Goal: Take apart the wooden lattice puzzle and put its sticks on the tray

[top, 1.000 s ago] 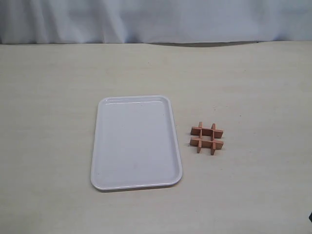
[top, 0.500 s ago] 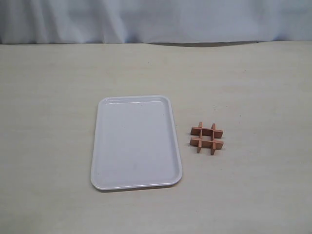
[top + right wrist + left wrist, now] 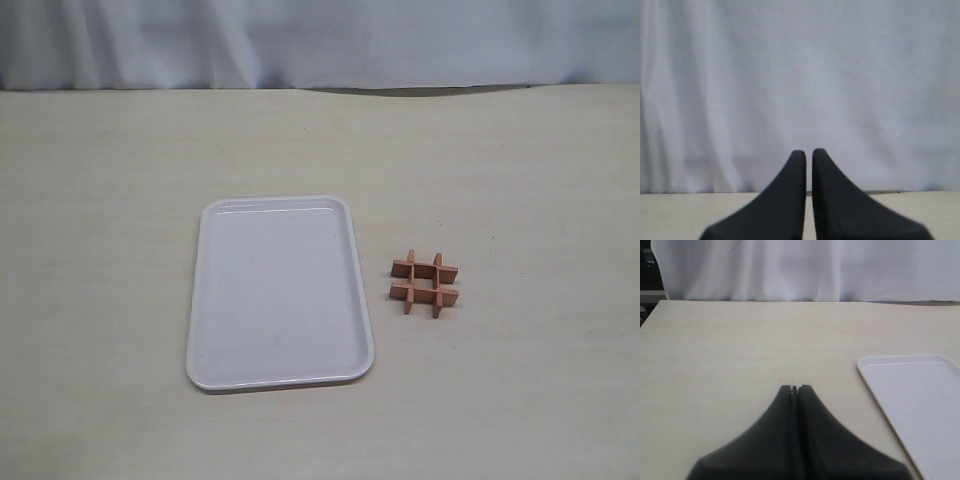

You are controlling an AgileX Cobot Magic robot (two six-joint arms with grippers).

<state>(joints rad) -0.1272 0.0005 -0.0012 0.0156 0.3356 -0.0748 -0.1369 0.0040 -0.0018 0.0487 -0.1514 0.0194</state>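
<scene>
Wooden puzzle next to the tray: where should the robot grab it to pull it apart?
Probably from above, pinching one stick end that pokes out past the grid of the wooden lattice puzzle. It lies flat on the table, so the sticks' sides sit low, and those free ends have open space on both sides.
</scene>
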